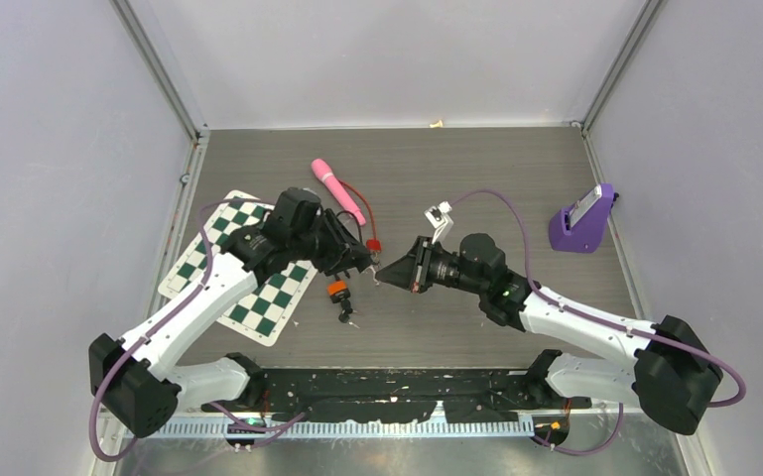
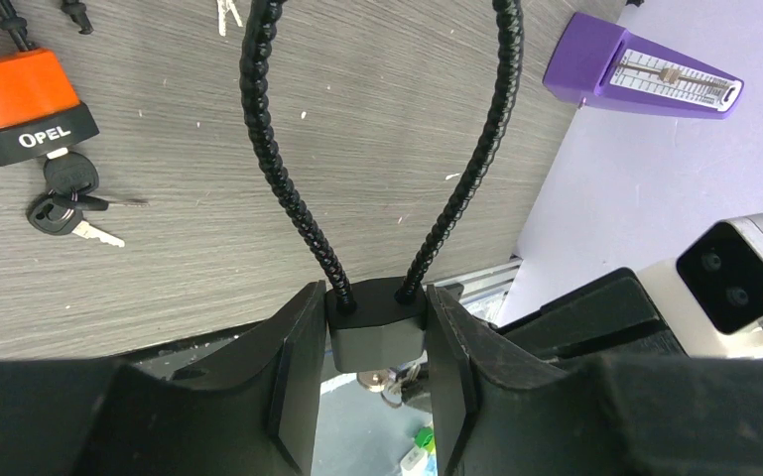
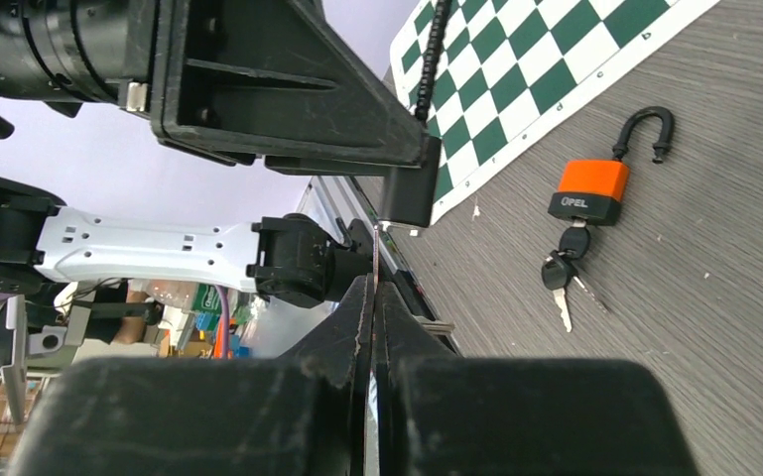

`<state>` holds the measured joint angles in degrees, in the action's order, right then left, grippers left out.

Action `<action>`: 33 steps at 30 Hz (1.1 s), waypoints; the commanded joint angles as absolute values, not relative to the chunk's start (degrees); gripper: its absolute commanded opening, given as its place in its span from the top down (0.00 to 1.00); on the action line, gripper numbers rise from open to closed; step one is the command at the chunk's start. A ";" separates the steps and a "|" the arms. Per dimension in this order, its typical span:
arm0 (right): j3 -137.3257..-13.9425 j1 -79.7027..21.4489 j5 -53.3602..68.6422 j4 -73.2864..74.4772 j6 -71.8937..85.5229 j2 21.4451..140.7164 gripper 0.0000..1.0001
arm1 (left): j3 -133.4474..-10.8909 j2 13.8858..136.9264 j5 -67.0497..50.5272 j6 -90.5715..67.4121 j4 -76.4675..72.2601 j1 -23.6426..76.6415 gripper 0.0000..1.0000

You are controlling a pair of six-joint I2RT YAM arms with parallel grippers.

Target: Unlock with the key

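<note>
Left hand (image 2: 375, 296) pinches the body of a black cable lock (image 2: 377, 332), its cable looping away over the grey desk (image 1: 476, 178). Right hand (image 3: 372, 288), pressed together on a thin key (image 3: 374, 253), holds the blade tip just at the lock body's end. On the desk lie a checkered mat (image 1: 248, 288), a purple metronome (image 1: 583, 220) and 1 orange OPEL padlock (image 2: 25, 104), shackle open.

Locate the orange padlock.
In the top view the orange padlock lies left of centre, just right of the chessboard mat, near the left end effector.
</note>
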<state>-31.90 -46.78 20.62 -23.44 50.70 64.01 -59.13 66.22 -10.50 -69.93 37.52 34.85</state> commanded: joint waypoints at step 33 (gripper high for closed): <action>-37.52 -46.16 18.49 -22.32 49.63 65.08 0.95 | -66.86 67.60 -13.39 -68.11 39.35 34.93 1.00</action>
